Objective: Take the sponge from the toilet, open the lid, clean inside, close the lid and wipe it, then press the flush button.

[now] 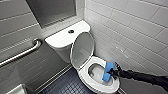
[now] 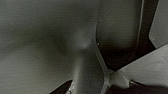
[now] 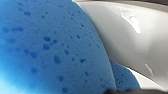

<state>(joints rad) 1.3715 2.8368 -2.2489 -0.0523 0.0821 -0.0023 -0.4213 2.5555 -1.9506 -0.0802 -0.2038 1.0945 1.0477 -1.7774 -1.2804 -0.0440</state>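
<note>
The right claw (image 1: 113,73) reaches in from the lower right of the head view, clamped on the blue sponge (image 1: 108,72), which stands on end just inside the right rim of the toilet (image 1: 86,75) bowl. The lid (image 1: 82,50) is raised against the tank, with the flush button (image 1: 71,31) above it at upper centre. In the right wrist view the sponge (image 3: 50,50) lies close against the glossy white ceramic. This looks like the cleaning step. To do it well, keep the grip firm, press the sponge's broad face flat to the curved wall and sweep around the rim, keeping the arm off the raised lid.
</note>
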